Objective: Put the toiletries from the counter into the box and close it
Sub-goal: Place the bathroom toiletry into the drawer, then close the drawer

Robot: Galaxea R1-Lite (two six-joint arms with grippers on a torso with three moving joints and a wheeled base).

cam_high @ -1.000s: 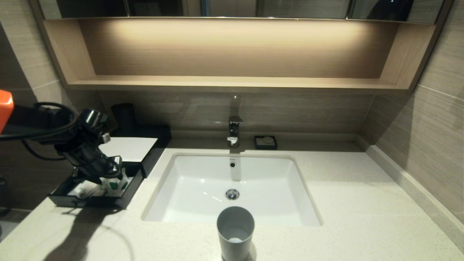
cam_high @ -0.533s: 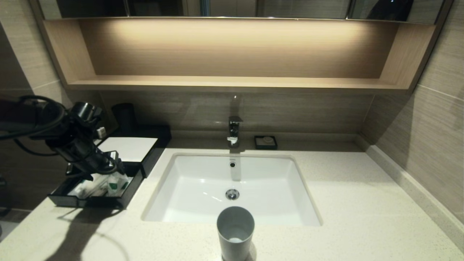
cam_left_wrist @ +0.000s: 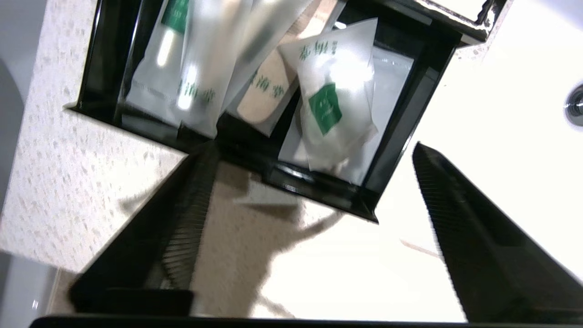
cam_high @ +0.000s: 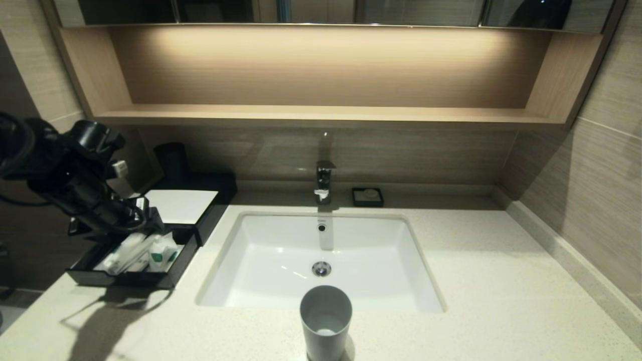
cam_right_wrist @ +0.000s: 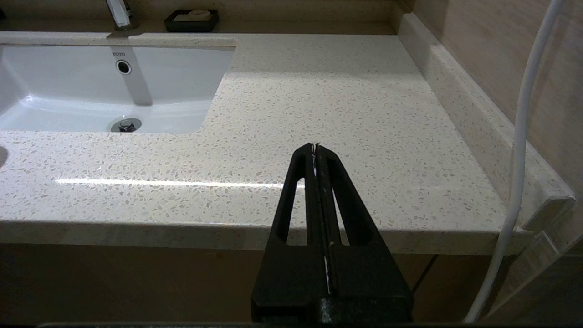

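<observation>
The black box (cam_high: 213, 203) with its white top panel (cam_high: 181, 205) stands on the counter (cam_high: 501, 281) left of the sink. Its drawer (cam_high: 173, 268) is pulled out. The toiletries lie inside it: a squarish green-labelled packet (cam_left_wrist: 328, 109), a long packet (cam_left_wrist: 205, 68) and a narrow one (cam_left_wrist: 157, 68); the head view shows them as pale packets (cam_high: 143, 250). My left gripper (cam_high: 143, 216) hovers just above the drawer's back left, open and empty (cam_left_wrist: 313, 146). My right gripper (cam_right_wrist: 315, 146) is shut and empty, parked before the counter's front right edge.
A white sunken sink (cam_high: 261, 281) with a faucet (cam_high: 323, 183) fills the middle. A grey cup (cam_high: 326, 321) stands at the front edge. A small black soap dish (cam_high: 367, 196) sits behind the sink, and a dark cup (cam_high: 172, 160) behind the box.
My left gripper has opened, lifted out of the drawer and drawn back to the left. The packet it was lowering now lies in the drawer.
</observation>
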